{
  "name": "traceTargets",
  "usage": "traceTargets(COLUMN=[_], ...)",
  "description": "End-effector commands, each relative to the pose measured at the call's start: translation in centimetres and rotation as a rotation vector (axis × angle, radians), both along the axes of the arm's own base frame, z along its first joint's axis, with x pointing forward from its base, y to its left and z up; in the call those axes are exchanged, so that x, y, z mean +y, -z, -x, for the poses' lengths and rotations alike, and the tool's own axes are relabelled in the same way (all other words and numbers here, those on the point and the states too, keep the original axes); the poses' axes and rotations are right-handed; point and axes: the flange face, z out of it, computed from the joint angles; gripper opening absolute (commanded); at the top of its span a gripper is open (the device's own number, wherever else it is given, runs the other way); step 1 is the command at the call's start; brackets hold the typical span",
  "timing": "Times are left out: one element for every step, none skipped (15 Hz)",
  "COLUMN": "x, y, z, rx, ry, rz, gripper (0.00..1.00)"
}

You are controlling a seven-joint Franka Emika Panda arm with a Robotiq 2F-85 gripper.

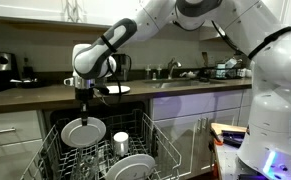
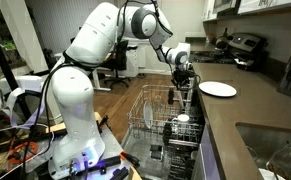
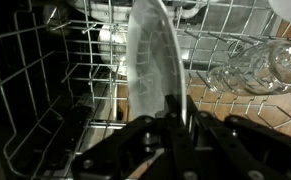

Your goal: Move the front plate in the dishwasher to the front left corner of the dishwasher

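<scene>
The arm (image 1: 135, 32) stretches out, end effector (image 1: 85, 108) pointing down, clamped tight.

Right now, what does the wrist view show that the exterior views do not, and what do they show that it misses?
Only the wrist view: the front plate seen edge-on, its rim pinched in the end effector, and clear glasses lying in the rack beside it.
Only an exterior view: the whole arm, a white cup, a second plate nearer the camera, and the countertop.
Both: the held plate and the dishwasher rack.
</scene>
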Motion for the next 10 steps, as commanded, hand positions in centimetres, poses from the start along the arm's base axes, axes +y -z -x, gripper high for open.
traceTargets(x=[-0.04, -0.1, -0.11, -0.1, -0.09, -0.05, -0.03, -0.02, 0.0, 0.0], y=[0.34, 0.58, 0.8, 0.96, 1.09, 1.14, 1.23, 1.25, 1.09, 0.99], z=[-1.01, -1.11, -1.19, -1.27, -1.33, -1.38, -1.43, -1.47, -1.49, -1.51], rx=[0.002, 0.004, 0.006, 0.007, 0.008, 0.008, 0.008, 0.008, 0.007, 0.006], ry=[0.015, 0.018, 0.021, 0.022, 0.023, 0.023, 0.024, 0.024, 0.023, 0.022], rz=[-0.013, -0.015, -0.016, -0.018, -0.019, -0.02, -0.021, -0.021, -0.018, -0.015], gripper=[0.07, 0.07, 0.07, 0.07, 0.07, 0.07, 0.07, 0.07, 0.07, 0.07])
